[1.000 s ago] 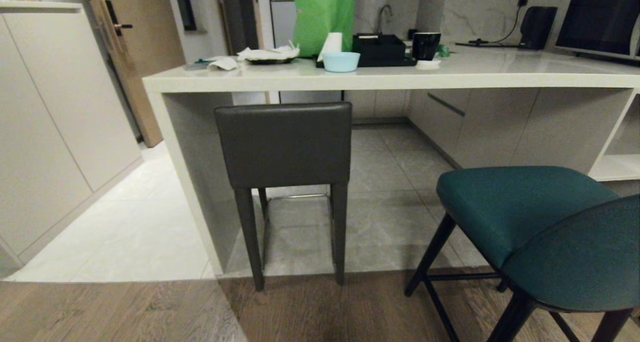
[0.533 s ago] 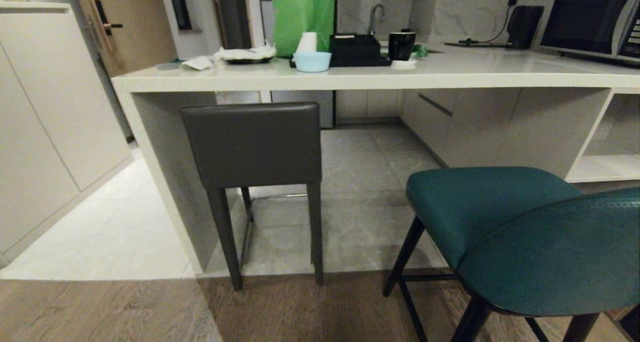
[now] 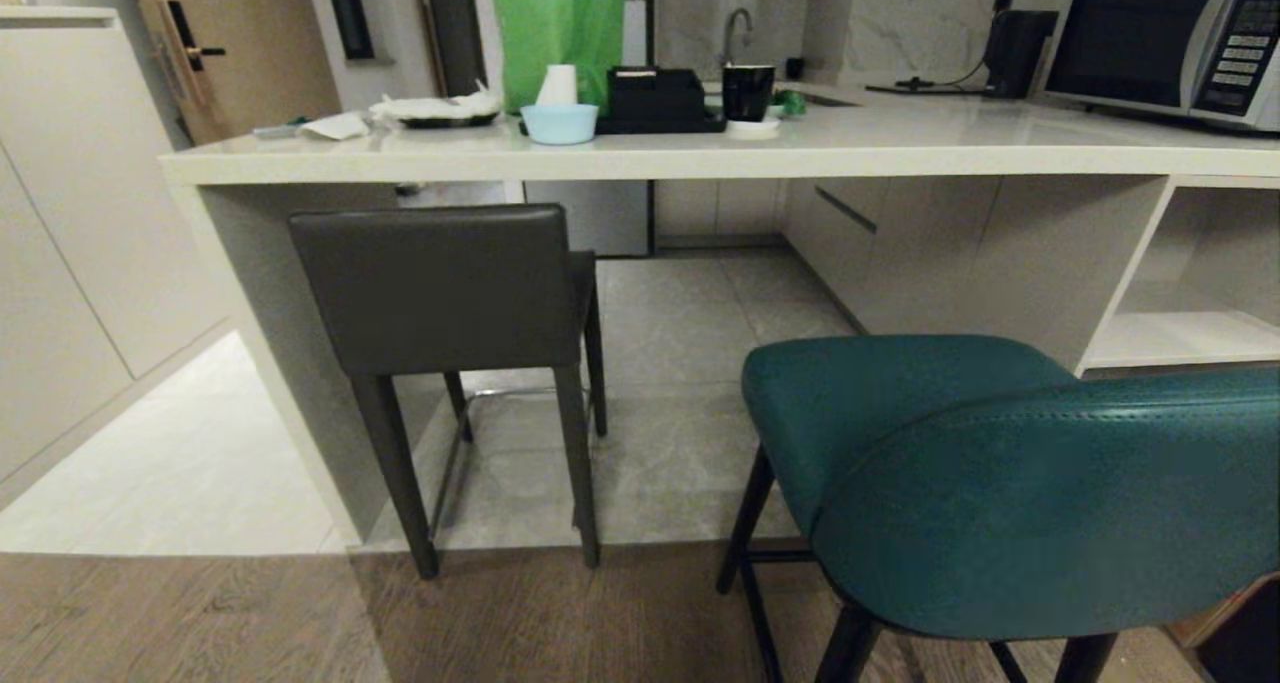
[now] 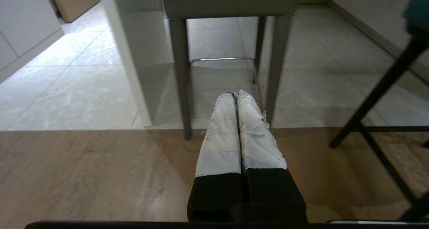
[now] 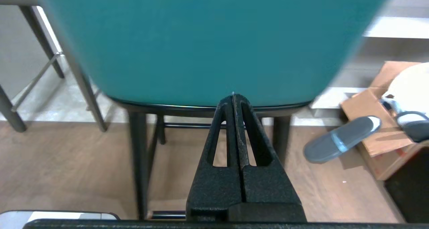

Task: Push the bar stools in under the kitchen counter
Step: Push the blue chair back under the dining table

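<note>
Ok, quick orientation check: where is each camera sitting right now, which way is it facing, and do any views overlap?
Head view: high on the robot, looking forward and down at the kitchen counter, grey stool and teal stool; no arm shows.
Left wrist view: low, behind the shut left gripper, facing the grey stool's legs.
Right wrist view: low, behind the shut right gripper, close to the teal stool's back.
Shared: all three views show both stools.

boxy stool (image 3: 440, 283) under counter (image 3: 700, 153), padded stool (image 3: 1000, 473) right, nearer
</note>
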Robot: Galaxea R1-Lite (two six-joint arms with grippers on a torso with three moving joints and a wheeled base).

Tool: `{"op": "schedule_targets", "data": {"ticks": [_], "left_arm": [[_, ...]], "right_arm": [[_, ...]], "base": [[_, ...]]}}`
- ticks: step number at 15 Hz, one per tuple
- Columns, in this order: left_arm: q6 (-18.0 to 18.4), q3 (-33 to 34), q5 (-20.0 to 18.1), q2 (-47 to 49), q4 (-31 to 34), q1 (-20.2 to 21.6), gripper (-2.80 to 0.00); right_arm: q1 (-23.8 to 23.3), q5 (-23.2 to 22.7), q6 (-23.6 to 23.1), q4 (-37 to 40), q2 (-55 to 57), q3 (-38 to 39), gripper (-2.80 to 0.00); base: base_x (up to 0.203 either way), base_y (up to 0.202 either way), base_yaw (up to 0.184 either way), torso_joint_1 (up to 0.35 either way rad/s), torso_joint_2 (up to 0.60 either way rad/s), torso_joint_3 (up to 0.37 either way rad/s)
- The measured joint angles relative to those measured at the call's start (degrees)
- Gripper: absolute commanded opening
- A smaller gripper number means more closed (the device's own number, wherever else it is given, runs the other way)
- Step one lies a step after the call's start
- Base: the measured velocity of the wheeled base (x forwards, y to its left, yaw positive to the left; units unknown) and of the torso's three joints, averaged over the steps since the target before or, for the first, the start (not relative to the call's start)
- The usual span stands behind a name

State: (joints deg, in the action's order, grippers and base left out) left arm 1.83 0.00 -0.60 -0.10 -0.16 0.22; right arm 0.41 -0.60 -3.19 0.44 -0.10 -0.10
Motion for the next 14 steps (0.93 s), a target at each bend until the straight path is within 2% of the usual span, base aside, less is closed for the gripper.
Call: {"op": "schedule_targets", "data": {"ticks": [14], "left_arm": [[-0.5,0.0,0.1,0.0,0.0,0.0,-2.80]], "right_arm": [[0.0,0.1,0.1,0.0,0.0,0.0,-2.80]], "base": [[0.000,-0.195,0.001,0.004,0.00,0.003]]}}
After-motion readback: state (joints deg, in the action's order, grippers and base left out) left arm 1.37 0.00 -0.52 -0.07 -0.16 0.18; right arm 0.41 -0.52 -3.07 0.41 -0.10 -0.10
